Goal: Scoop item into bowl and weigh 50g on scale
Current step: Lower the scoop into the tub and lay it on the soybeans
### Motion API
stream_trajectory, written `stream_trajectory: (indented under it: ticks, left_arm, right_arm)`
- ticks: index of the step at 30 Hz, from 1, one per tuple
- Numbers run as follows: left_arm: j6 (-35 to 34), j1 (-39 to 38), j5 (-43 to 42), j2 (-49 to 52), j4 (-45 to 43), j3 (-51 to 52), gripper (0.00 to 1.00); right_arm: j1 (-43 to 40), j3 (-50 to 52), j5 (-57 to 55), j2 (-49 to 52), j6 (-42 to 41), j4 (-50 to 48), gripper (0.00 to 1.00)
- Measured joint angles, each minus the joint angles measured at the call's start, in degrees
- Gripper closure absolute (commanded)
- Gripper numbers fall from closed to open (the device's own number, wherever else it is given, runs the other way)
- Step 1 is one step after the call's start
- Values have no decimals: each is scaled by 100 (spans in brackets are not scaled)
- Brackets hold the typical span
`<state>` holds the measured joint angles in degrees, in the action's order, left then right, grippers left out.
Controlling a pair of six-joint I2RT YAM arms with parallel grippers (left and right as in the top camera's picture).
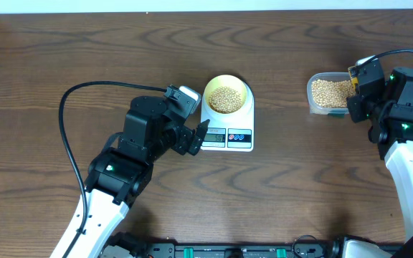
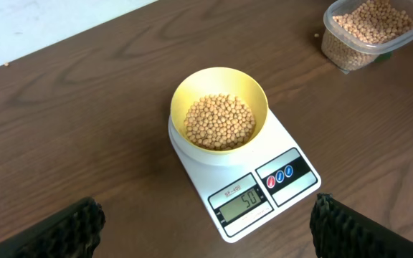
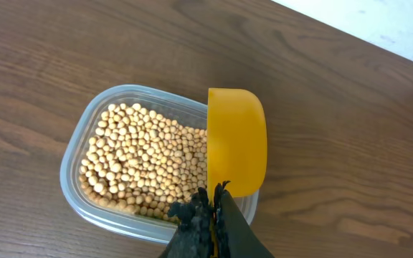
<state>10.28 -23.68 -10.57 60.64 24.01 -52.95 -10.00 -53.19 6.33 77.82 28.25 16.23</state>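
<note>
Your left arm (image 1: 120, 175) reaches in from the lower left of the overhead frame, left gripper (image 1: 198, 136) spread wide. Right arm (image 1: 411, 168) comes up the right edge, right gripper (image 3: 208, 215) pinched tight on the yellow scoop (image 3: 236, 140).

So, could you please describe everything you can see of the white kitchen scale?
The white flat rectangular plastic-looking digital scale lies level on the brown wooden table. Its corners are rounded. Its front edge holds a small grey screen, seemingly reading 50, and a black panel with one red and two blue round buttons. A pale yellow round bowl of beige beans sits on its rear half.
</note>
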Motion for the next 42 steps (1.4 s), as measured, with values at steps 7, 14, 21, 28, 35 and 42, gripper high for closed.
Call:
stream_trajectory:
  ticks: [7, 14, 21, 28, 35, 42]
  left_arm:
    - [0, 0, 0, 0, 0, 0, 6]
    - [0, 0, 0, 0, 0, 0, 6]
    - [0, 0, 0, 0, 0, 0, 6]
    - [0, 0, 2, 0, 0, 0, 6]
    - [0, 0, 0, 0, 0, 0, 6]
    - [0, 0, 0, 0, 0, 0, 6]
  right_arm:
    - [2, 0, -85, 0, 61, 2, 99]
    - [173, 0, -116, 0, 264, 197, 99]
    - [188, 0, -146, 0, 212, 197, 99]
    - [153, 0, -146, 0, -2105, 83, 99]
    - [133, 0, -133, 0, -4903, 275, 99]
    - [133, 0, -122, 94, -6142, 382, 99]
